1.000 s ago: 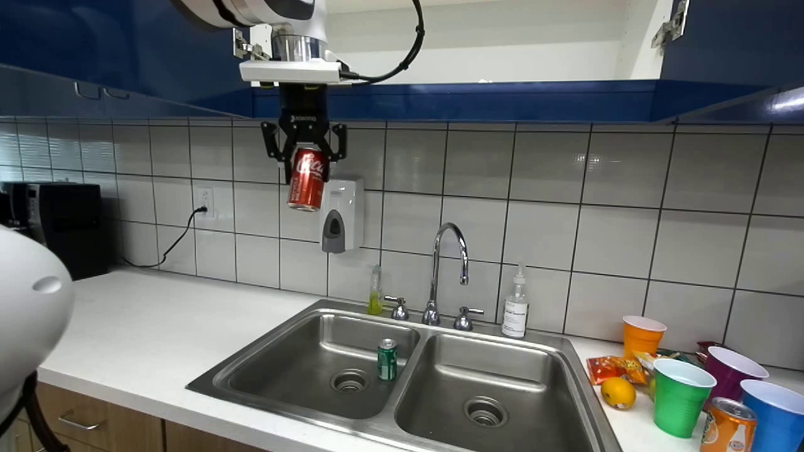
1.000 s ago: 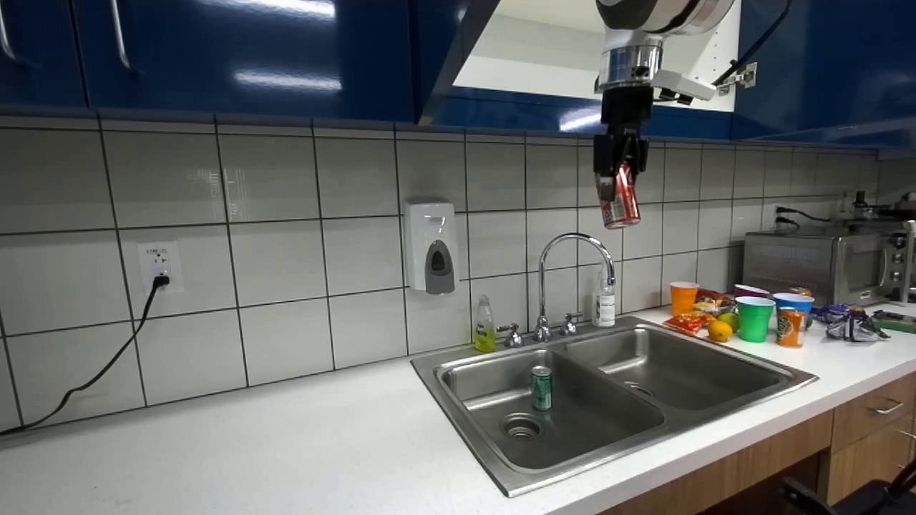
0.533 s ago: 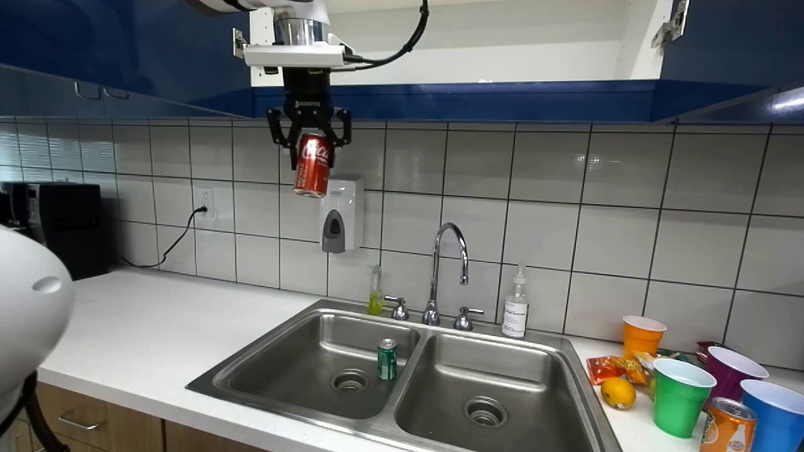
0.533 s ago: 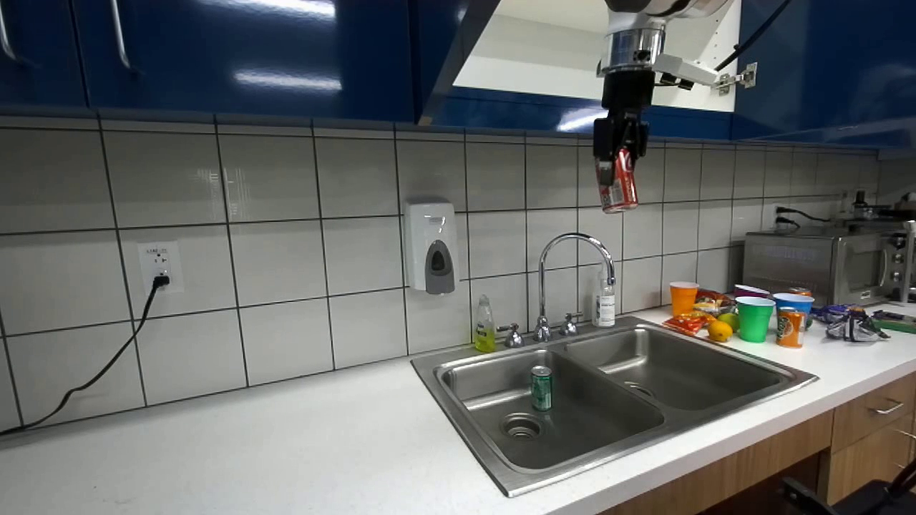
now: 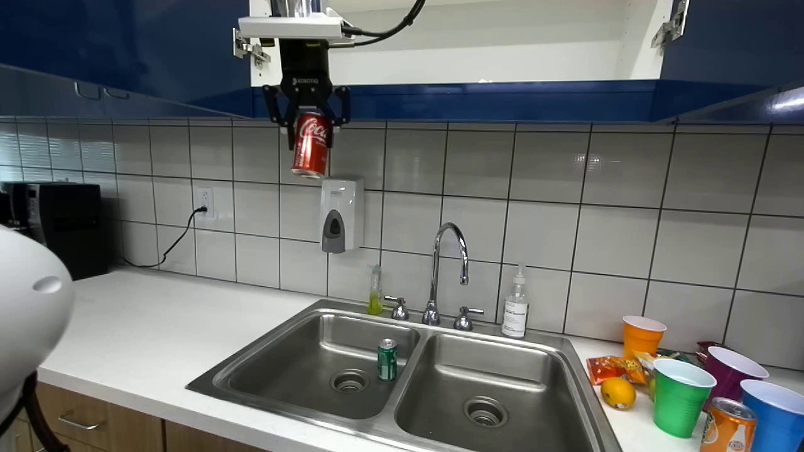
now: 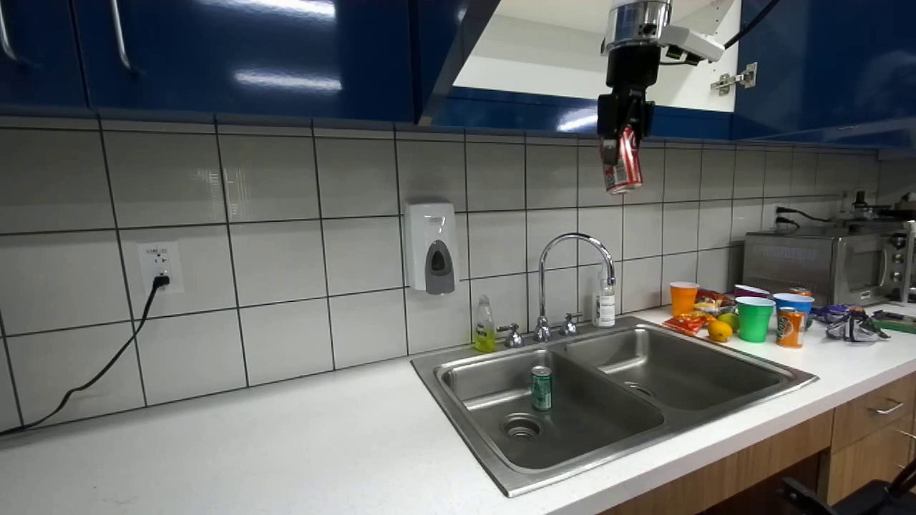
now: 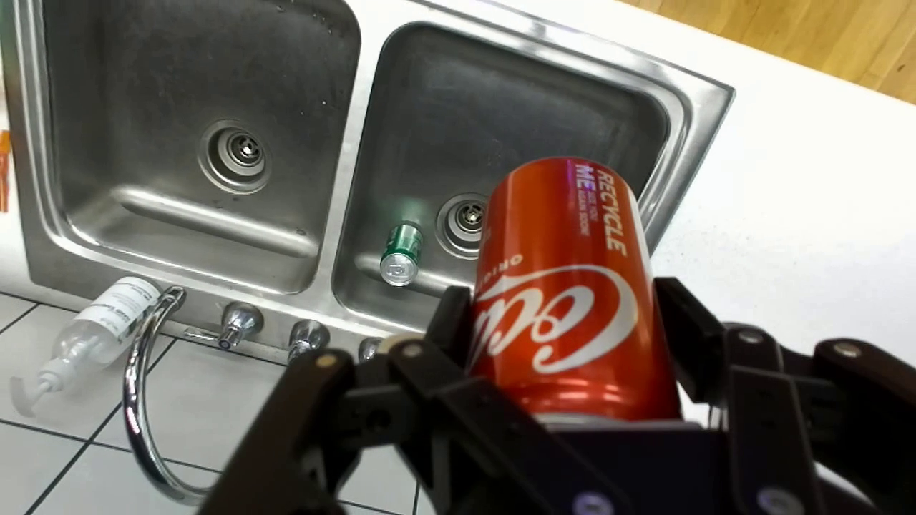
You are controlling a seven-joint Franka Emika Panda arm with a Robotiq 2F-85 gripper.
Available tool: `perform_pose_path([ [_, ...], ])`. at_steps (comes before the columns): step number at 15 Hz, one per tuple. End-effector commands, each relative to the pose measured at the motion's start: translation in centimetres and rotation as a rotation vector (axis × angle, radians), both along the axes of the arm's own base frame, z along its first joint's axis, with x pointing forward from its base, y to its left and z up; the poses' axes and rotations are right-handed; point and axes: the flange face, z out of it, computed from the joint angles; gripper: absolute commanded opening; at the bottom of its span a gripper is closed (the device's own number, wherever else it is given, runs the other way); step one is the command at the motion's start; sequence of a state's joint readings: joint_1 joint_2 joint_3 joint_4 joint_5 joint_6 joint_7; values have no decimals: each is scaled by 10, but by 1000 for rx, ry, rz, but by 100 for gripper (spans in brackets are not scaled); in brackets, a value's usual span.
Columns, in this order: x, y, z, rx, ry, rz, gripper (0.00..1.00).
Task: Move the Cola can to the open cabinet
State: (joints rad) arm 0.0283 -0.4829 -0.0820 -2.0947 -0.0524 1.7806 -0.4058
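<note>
The red Cola can (image 5: pixel 310 150) hangs slightly tilted in my gripper (image 5: pixel 311 141), whose two black fingers press on its sides. The can (image 6: pixel 622 172) and gripper (image 6: pixel 624 146) also show in an exterior view. In the wrist view the can (image 7: pixel 558 286) sits between the fingers (image 7: pixel 562 315), its lower part reaching out beyond the tips. The open cabinet (image 5: pixel 490 53) has a white interior and blue fronts; it also shows in an exterior view (image 6: pixel 529 68). In both exterior views the can appears mostly below the cabinet's blue bottom edge. The arm partly hides the cabinet.
A double sink (image 5: pixel 433 376) with a tall faucet (image 5: pixel 463 251) lies below, a green can (image 5: pixel 387 360) in one basin. A soap dispenser (image 5: pixel 342 213) hangs on the tiles. Hinges (image 5: pixel 671 25) stick out at the cabinet's sides. Cups (image 5: pixel 681 395) and snacks stand beside the sink.
My gripper has risen with the can still held, from well below the cabinet's bottom edge to closer to it. The rest of the scene is unchanged.
</note>
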Motion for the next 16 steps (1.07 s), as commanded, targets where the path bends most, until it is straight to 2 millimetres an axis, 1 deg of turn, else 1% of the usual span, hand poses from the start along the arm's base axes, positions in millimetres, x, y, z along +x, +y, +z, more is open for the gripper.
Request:
perform_pose_path([
  [1,-12,1,29,5,6,9,41],
  [4,-15,-2,42,0,6,-2,41],
  [9,-12,-9,64,-7,-25,-14,41],
  [14,-5,-12,71,3,-46,-15,41],
  [15,-9,-10,61,5,-44,-21,66],
  [16,-8,-11,61,5,-44,-22,66],
])
